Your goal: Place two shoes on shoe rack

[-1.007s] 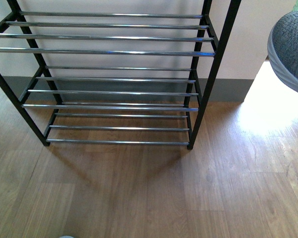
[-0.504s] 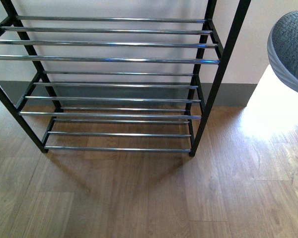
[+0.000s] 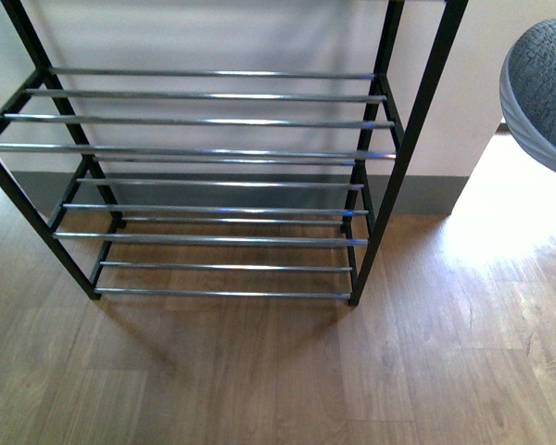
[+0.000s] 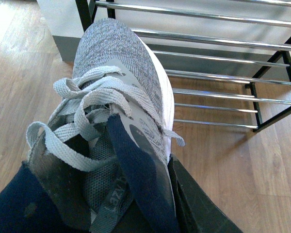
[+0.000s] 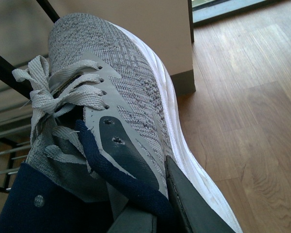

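The shoe rack [image 3: 413, 120], black frame with chrome bars, stands against the wall ahead, and the tiers in sight carry nothing. My left gripper [image 4: 136, 196] is shut on one grey mesh shoe [image 4: 119, 63] at its navy collar. One dark finger [image 4: 194, 201] presses the shoe's side, and its toe points at the rack [image 4: 83, 14]. My right gripper [image 5: 140, 204] is shut on the other shoe [image 5: 131, 82] the same way, finger [image 5: 189, 206] against the white sole. That shoe's toe [image 3: 542, 88] pokes in at the right edge of the front view, right of the rack.
Wood-plank floor [image 3: 259, 371] lies in front of the rack. A white wall with a grey skirting [image 3: 426, 190] runs behind it. Bright sunlight falls on the floor [image 3: 500, 204] to the rack's right. Rack bars [image 5: 5, 131] show beside the right shoe.
In the front view the rack has slid lower and a little to the right in the frame. The shoe toe at the right edge has stayed in place.
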